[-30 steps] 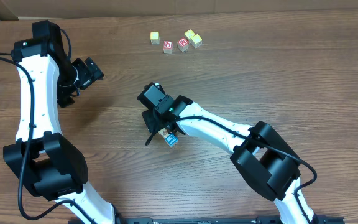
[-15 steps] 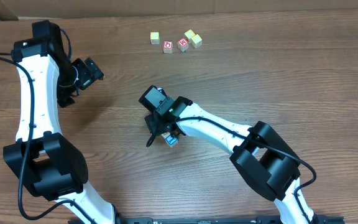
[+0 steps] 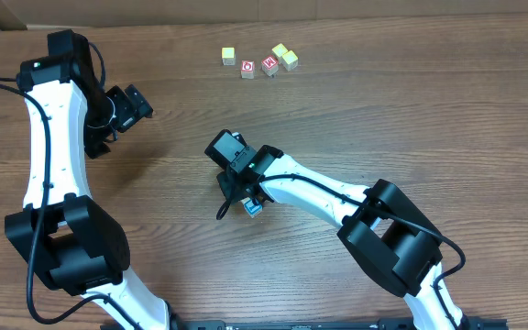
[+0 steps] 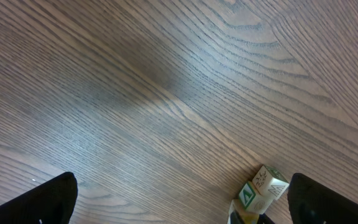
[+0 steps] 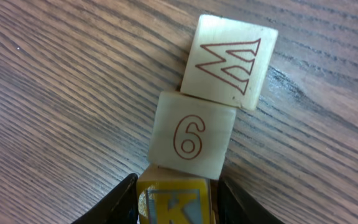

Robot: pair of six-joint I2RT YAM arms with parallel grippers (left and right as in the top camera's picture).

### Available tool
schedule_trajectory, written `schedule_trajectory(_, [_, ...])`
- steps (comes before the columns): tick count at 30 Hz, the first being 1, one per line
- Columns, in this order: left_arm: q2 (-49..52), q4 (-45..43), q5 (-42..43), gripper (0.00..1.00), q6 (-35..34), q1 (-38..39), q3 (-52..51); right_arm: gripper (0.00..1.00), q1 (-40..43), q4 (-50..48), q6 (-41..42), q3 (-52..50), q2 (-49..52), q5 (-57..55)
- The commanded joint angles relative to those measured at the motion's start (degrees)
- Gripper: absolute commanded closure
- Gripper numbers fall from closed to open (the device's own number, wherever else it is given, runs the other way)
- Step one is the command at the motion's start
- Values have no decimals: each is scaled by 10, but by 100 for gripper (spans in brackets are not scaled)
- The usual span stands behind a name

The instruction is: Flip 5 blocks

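Guessing we're only getting started: right gripper (image 5: pixel 176 186) is straddling the K block (image 5: pixel 173 210) mid-table, 6 block (image 5: pixel 191 137) touching it at 12 o'clock, left gripper (image 4: pixel 185 205) is idling wide open at 9 o'clock, and the far yellow blocks (image 3: pixel 289 60) at 12 o'clock are probably waiting.

We see a left red cube (image 3: pixel 247 69) just beside a right red cube (image 3: pixel 269 65), far on the wooden table (image 3: pixel 447 110).

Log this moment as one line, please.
left gripper: open, empty | right gripper: straddling yellow wooden K cube, grip unclear | cream wooden 6 cube: beside it
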State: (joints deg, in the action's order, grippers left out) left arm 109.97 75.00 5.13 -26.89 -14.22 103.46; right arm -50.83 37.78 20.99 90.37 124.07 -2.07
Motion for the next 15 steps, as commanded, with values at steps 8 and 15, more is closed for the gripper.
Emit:
schedule_trajectory(8, [-9, -3, -7, 0, 1, 5, 5, 59, -5, -13, 37, -4, 3, -13])
schedule_trajectory(15, [-9, -3, -7, 0, 1, 5, 5, 60, -4, -12, 43, -4, 3, -24])
